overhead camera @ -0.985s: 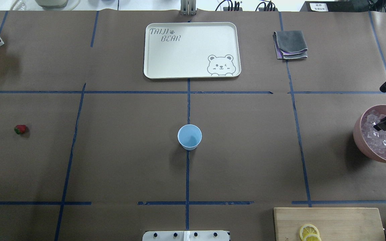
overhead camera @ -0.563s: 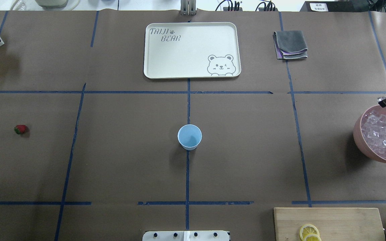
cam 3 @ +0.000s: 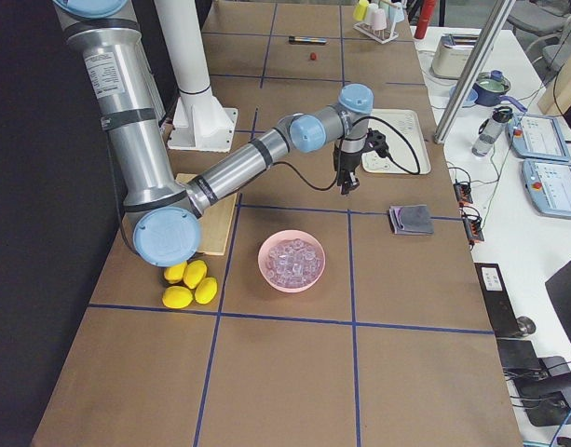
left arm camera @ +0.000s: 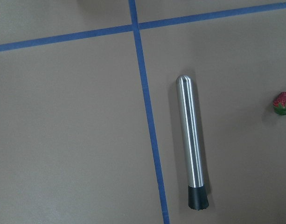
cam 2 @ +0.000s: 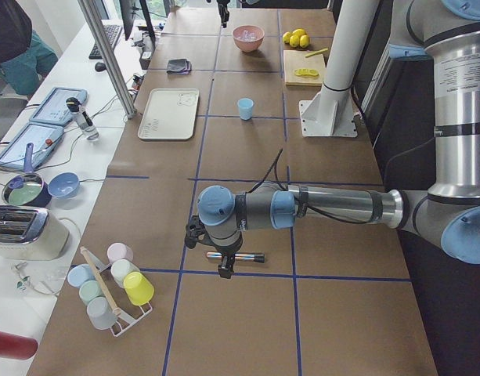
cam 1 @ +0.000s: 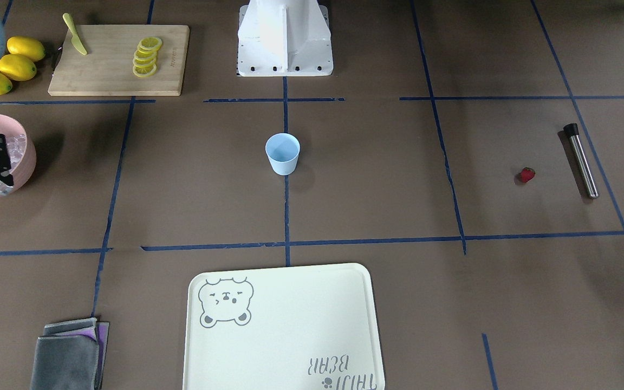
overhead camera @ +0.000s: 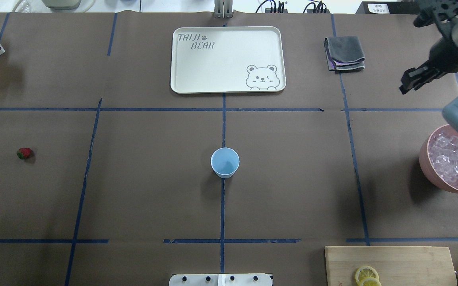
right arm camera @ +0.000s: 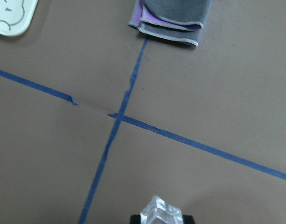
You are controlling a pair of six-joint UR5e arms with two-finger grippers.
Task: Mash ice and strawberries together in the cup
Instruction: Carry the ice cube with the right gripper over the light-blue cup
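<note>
The light blue cup [overhead camera: 225, 162] stands upright at the table's middle and looks empty. The strawberry [overhead camera: 24, 153] lies far left, next to a steel muddler [left arm camera: 191, 144]. The pink bowl [overhead camera: 427, 169] at the right edge holds several ice cubes [overhead camera: 453, 161]. My right gripper [overhead camera: 406, 84] hangs above the table beyond the bowl, near the grey cloth, shut on one ice cube [right arm camera: 160, 214]. My left gripper [cam 2: 223, 267] hovers over the muddler; it is wide open.
A cream bear tray [overhead camera: 227, 59] lies at the far middle and a folded grey cloth [overhead camera: 344, 53] at the far right. A cutting board [cam 1: 118, 58] carries lemon slices and a knife, with whole lemons [cam 1: 8, 67] beside it. A cup rack [cam 2: 110, 286] stands past the left arm.
My right gripper has risen out of the ice bowl and moved away from it, toward the cloth, with an ice cube in its fingers. The cup and the strawberry have not moved.
</note>
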